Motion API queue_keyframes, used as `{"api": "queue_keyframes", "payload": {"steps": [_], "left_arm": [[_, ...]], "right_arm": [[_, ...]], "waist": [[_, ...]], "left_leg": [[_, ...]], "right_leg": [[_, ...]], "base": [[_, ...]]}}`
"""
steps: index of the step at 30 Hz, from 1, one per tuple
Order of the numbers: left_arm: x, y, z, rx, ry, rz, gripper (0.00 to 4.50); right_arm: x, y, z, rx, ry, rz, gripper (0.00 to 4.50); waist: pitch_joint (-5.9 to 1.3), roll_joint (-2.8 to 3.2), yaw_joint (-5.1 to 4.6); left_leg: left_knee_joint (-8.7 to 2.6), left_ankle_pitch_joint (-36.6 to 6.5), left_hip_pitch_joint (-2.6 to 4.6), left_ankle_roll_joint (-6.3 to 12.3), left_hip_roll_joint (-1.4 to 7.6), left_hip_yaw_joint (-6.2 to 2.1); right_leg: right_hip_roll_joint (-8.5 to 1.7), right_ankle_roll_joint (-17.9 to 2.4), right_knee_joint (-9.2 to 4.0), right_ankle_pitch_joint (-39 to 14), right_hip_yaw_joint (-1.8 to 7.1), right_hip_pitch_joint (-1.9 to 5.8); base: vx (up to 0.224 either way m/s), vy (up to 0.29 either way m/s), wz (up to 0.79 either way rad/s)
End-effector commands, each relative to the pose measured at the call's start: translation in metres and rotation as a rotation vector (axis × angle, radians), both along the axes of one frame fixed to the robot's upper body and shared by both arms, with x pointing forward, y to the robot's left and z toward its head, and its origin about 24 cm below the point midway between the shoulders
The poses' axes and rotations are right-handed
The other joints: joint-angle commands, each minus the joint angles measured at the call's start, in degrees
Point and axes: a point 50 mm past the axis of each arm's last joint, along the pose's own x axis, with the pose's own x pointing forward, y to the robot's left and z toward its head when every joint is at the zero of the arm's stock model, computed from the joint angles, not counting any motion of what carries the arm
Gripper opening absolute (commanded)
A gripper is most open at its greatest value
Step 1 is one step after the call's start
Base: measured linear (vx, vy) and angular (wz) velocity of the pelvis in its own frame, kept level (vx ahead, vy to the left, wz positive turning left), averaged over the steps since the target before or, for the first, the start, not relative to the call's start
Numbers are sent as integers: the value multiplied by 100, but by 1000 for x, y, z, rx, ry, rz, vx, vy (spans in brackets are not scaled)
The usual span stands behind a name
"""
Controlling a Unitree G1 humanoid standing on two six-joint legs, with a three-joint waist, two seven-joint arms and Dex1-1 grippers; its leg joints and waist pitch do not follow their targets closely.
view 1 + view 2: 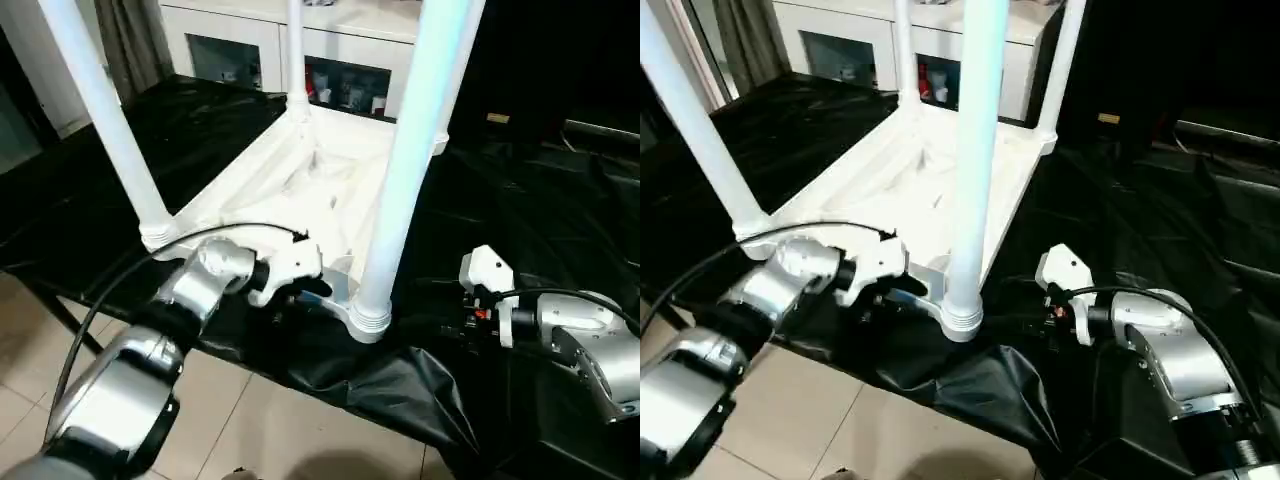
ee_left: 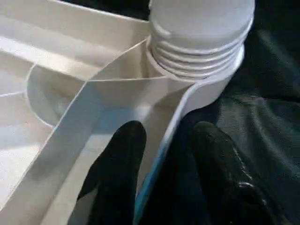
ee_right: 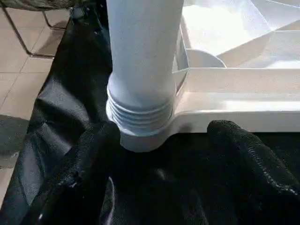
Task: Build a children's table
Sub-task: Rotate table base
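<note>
The white children's table [image 1: 290, 185] lies upside down on the black cloth, ribbed underside up, with its tube legs standing in the corner sockets. The nearest leg [image 1: 405, 170] rises from the front corner socket [image 1: 368, 318]. My left gripper [image 2: 161, 136] is shut on the table's rim just beside that socket, one finger [image 2: 119, 154] inside the rim and the other outside. My right gripper [image 3: 166, 138] is open low over the cloth, its fingers [image 3: 243, 150] spread to the right of the socket's base without touching the leg.
The black-draped table [image 1: 540, 210] ends just in front of the socket, with tiled floor [image 1: 260, 420] below. A white cabinet with glass doors [image 1: 230, 50] stands behind. A black cable [image 1: 110, 290] loops along my left forearm.
</note>
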Motion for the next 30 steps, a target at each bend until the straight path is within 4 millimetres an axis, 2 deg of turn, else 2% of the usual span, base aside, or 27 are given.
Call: {"api": "queue_keyframes", "payload": {"steps": [1,3,8,9,12,14,16,20,21,22,25,26,28,30], "left_arm": [[-1,5,-5,58,27,-7,158],[0,6,-6,71,28,-5,135],[-2,13,-11,161,44,-24,95],[-2,14,-12,177,44,-20,86],[-1,17,-14,234,38,-22,75],[-1,16,-15,233,43,-13,62],[1,12,-12,187,82,32,55],[6,0,-4,37,154,173,44],[7,-2,-3,16,160,196,44],[9,-5,-1,-24,166,240,38],[13,-10,0,-80,164,337,31],[13,-12,-3,-83,151,373,27],[11,-12,-5,-74,129,373,21],[6,-13,-9,-67,90,336,7]], "right_arm": [[0,0,4,-13,-25,7,332],[-1,0,4,-13,-25,6,332],[-1,0,1,-32,-33,5,332],[-1,0,1,-31,-42,-3,332],[2,1,-1,-41,-76,-33,332],[3,1,-1,-38,-82,-40,332],[4,3,1,-18,-103,-64,332],[7,1,1,28,-110,-128,332],[7,1,1,31,-107,-140,332],[7,0,0,29,-108,-144,332],[6,-1,-2,10,-111,-147,332],[6,-2,-4,-2,-114,-151,332],[6,-2,-5,-3,-115,-151,332],[6,-1,-4,-6,-119,-156,332]], "waist": [[-411,2,29],[-413,-11,20],[-412,9,6],[-401,-4,-6],[-393,8,-13],[-394,-6,-27],[-387,-25,-35],[-396,-3,-28],[-402,-8,-36],[-404,-43,-39],[-413,-41,-74],[-413,-98,-107],[-414,-89,-133],[-407,-131,-168]], "left_leg": [[-354,-1006,24,358,84,-12],[-352,-969,17,376,78,-11],[-358,-1008,23,368,90,-18],[-361,-1035,15,371,79,-13],[-370,-1088,29,333,81,-15],[-371,-1082,15,330,66,-16],[-370,-1111,31,345,60,-4],[-365,-1037,34,359,59,-5],[-358,-991,22,368,57,-3],[-355,-970,13,378,47,-1],[-335,-876,-10,480,27,-3],[-329,-818,-30,518,25,-1],[-326,-794,-33,575,23,-5],[-330,-797,-34,637,26,4]], "right_leg": [[-405,-1220,-443,-971,236,380],[-399,-1227,-443,-924,232,389],[-407,-1210,-450,-1005,235,385],[-408,-1198,-464,-1080,228,392],[-409,-1113,-492,-1339,233,376],[-408,-1080,-497,-1388,225,396],[-403,-1052,-513,-1508,226,380],[-413,-1102,-517,-1547,225,379],[-401,-1169,-488,-1364,228,389],[-397,-1175,-486,-1315,224,398],[-393,-1178,-488,-1218,209,416],[-384,-1173,-476,-1157,203,429],[-388,-1128,-493,-1223,196,428],[-373,-1055,-519,-1345,191,407]], "base": [[0,0,0],[0,0,0],[0,0,0],[0,0,0],[0,0,0],[0,0,0],[0,0,0],[0,0,0],[0,0,0],[0,0,0],[0,0,0],[0,0,0],[0,0,0],[0,0,0]]}}
